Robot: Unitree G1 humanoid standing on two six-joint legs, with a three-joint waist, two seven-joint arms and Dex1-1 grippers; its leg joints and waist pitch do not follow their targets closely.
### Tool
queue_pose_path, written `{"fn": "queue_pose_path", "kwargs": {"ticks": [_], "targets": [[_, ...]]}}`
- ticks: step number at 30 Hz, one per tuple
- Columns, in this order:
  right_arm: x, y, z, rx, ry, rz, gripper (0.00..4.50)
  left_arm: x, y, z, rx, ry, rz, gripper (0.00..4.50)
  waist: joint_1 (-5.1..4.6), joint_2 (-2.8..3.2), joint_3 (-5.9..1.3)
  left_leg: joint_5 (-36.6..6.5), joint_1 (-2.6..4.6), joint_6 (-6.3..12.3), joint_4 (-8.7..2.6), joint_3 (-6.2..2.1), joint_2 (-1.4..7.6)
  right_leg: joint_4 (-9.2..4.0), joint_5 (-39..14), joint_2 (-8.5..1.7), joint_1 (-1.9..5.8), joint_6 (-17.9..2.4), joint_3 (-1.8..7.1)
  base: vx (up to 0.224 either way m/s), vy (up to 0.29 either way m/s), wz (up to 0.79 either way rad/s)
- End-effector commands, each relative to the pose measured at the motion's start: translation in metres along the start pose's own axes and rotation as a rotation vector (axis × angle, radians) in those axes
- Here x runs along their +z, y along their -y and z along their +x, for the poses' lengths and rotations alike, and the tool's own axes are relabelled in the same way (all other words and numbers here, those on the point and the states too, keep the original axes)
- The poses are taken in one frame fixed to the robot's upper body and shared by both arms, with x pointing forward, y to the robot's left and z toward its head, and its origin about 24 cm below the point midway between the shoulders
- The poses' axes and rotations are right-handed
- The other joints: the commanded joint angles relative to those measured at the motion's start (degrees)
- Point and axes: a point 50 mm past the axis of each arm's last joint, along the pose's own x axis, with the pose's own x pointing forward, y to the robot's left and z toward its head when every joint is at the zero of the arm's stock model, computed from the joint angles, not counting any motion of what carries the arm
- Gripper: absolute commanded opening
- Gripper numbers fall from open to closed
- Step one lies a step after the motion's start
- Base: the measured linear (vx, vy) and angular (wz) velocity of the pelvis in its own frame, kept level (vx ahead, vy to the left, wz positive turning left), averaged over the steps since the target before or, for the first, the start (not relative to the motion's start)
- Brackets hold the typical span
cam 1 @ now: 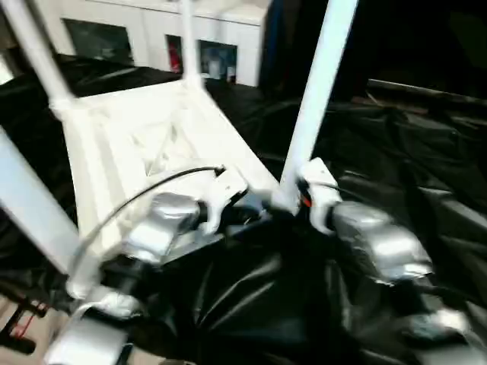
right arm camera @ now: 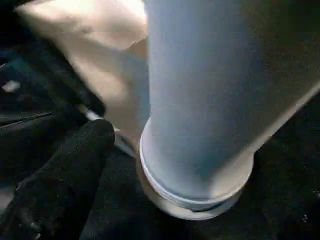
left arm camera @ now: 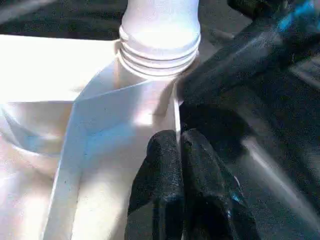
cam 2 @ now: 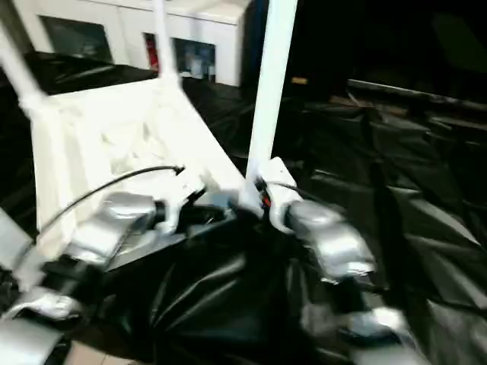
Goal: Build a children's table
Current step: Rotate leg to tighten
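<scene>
Upturned table top [cam 1: 144, 144] lying on black sheeting [cam 1: 396, 152], legs standing up.
Left gripper [left arm camera: 176, 150] is pinching the top's rim by the near-corner leg [cam 1: 316, 91]; right gripper [right arm camera: 150, 165] is standing spread beside that leg.

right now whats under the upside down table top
A crumpled black sheet shows all around the table top, which lies ribs-up on it with its legs standing. What the sheet itself covers, and anything directly beneath the top, is hidden.

White leg [right arm camera: 200, 100] in corner socket [right arm camera: 192, 205]
</scene>
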Motion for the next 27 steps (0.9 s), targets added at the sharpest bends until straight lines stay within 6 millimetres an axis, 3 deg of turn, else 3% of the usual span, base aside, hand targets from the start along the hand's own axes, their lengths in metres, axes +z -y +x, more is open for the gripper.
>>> {"fn": "queue_pose_path", "kwargs": {"ticks": [1, 4, 8, 14, 19, 20, 22, 24, 27], "targets": [[0.005, -0.011, 0.003, 0.091, 0.013, -0.032, 4.41, 0.021, 0.018, 0.014, -0.179, 0.06, 0.083, 0.0, 0.01, 0.25, -3.74, -11.1, 0.45, 2.67, -4.1, 0.17, 1.49, -3.81, -15.45, -2.92, 3.29, -10.94, 3.06, 0.0, 0.0, 0.0], [0.005, -0.012, 0.0, 0.116, 0.009, -0.034, 4.41, 0.017, 0.02, 0.01, -0.212, 0.044, 0.085, 0.0, 0.18, 0.22, -3.73, -11.79, 0.61, 2.18, -4.12, 0.23, 1.41, -3.92, -16.51, -2.91, 3.21, -11.05, 3.13, 0.0, 0.0, 0.0], [0.003, -0.015, 0.001, 0.143, 0.0, -0.034, 4.05, 0.016, 0.02, 0.008, -0.212, 0.045, 0.084, 0.0, 0.19, 0.08, -3.71, -11.87, 0.45, 1.68, -4.13, 0.19, 1.34, -4.03, -17.88, -2.95, 3.2, -10.37, 3.14, 0.0, 0.0, 0.0], [0.003, -0.02, 0.003, 0.167, 0.003, -0.03, 3.58, 0.017, 0.02, 0.007, -0.212, 0.043, 0.083, 0.0, 0.25, 0.08, -3.96, -9.16, 0.15, 2.09, -4.03, 0.1, 1.38, -3.54, -14.42, -2.92, 3.41, -10.77, 3.12, 0.0, 0.0, 0.0], [-0.002, -0.015, 0.017, 0.001, 0.008, 0.023, 3.2, 0.022, 0.013, 0.013, -0.114, 0.066, 0.067, 0.0, 0.0, 0.13, -3.78, -10.05, 0.03, 1.5, -4.12, 0.13, 1.24, -3.74, -15.72, -2.93, 3.39, -10.67, 3.07, 0.0, 0.0, 0.0], [-0.002, -0.015, 0.017, 0.001, 0.008, 0.023, 3.13, 0.022, 0.013, 0.013, -0.114, 0.066, 0.067, 0.0, -0.15, 0.11, -3.69, -11.55, 0.02, 0.79, -4.16, 0.04, 1.12, -4.12, -19.03, -2.98, 3.34, -9.68, 2.95, 0.0, 0.0, 0.0], [-0.004, -0.009, 0.023, -0.122, 0.003, 0.067, 2.87, 0.025, 0.007, 0.018, -0.047, 0.077, 0.054, 0.0, -0.25, 0.1, -3.61, -11.91, 0.11, 0.6, -4.2, 0.11, 1.08, -4.33, -20.2, -2.89, 3.11, -9.07, 3.02, 0.0, 0.0, 0.0], [-0.003, -0.003, 0.038, -0.338, 0.04, 0.187, 2.85, 0.036, -0.002, 0.031, 0.098, 0.116, 0.007, 0.0, -0.43, 0.11, -3.61, -13.08, 0.17, -0.6, -4.21, -0.11, 0.93, -4.83, -24.18, -3.05, 3.07, -7.56, 2.83, 0.0, 0.0, 0.0], [0.0, -0.005, 0.045, -0.381, 0.052, 0.223, 2.74, 0.041, -0.003, 0.038, 0.149, 0.131, -0.013, 0.0, -0.91, 0.18, -3.64, -13.32, -0.01, -1.13, -4.36, -0.27, 0.87, -4.96, -24.87, -2.96, 3.07, -6.52, 2.71, 0.0, 0.0, 0.0]]}}
